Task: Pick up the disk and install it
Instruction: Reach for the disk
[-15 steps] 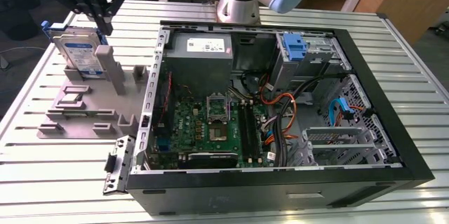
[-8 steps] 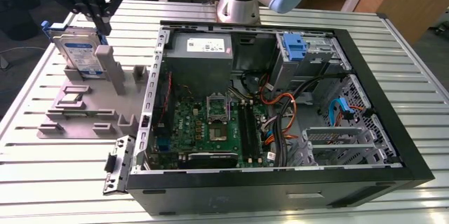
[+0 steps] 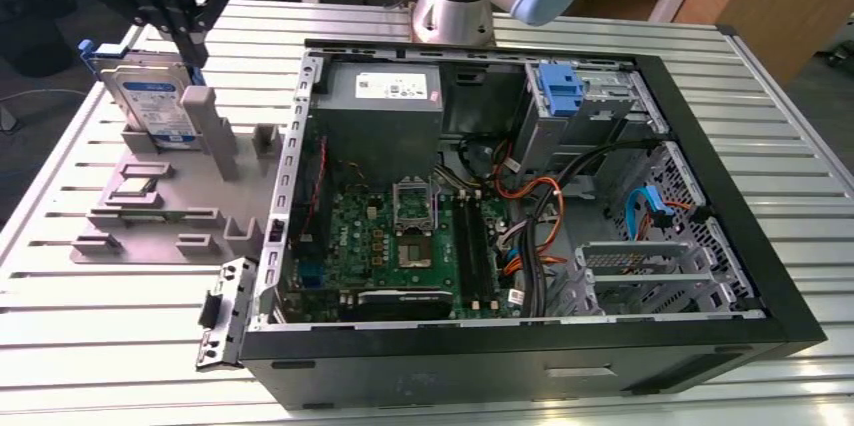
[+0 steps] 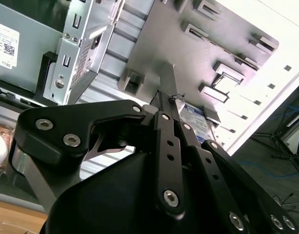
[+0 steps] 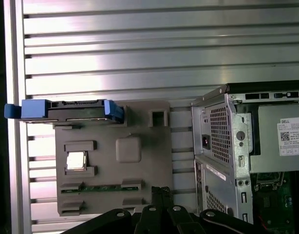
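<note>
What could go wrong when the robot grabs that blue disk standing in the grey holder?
The disk stands on edge in the grey holder, so a bump from the gripper might tip it. The gripper hangs close to the grey post beside the disk and might knock it. Loose cables in the computer case are too far away to snag the disk.

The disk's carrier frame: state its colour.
Blue, running along the edges of the disk; it shows best in the first wrist view.
</note>
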Motion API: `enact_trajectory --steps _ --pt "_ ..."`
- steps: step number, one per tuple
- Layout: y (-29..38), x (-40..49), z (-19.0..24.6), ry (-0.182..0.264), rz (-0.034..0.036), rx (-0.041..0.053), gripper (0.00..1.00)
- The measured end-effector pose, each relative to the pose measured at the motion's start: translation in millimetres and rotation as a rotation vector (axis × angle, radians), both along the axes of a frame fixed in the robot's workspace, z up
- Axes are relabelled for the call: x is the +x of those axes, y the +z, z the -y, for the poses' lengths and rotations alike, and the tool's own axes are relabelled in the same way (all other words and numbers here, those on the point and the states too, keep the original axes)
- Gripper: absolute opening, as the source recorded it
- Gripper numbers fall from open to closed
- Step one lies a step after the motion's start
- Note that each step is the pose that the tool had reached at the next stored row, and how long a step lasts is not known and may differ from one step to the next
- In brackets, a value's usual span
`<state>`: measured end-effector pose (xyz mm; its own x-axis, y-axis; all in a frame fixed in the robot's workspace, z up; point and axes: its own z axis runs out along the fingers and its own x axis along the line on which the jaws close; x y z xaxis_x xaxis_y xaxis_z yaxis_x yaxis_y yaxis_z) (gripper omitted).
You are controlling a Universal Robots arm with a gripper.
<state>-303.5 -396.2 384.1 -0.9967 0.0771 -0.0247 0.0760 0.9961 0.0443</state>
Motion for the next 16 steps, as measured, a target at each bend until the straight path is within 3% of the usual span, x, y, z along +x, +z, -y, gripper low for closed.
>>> enact_trajectory --steps 16 --pt "-9.9 -35.0 -2.3 0.000 0.0001 0.0001 0.11"
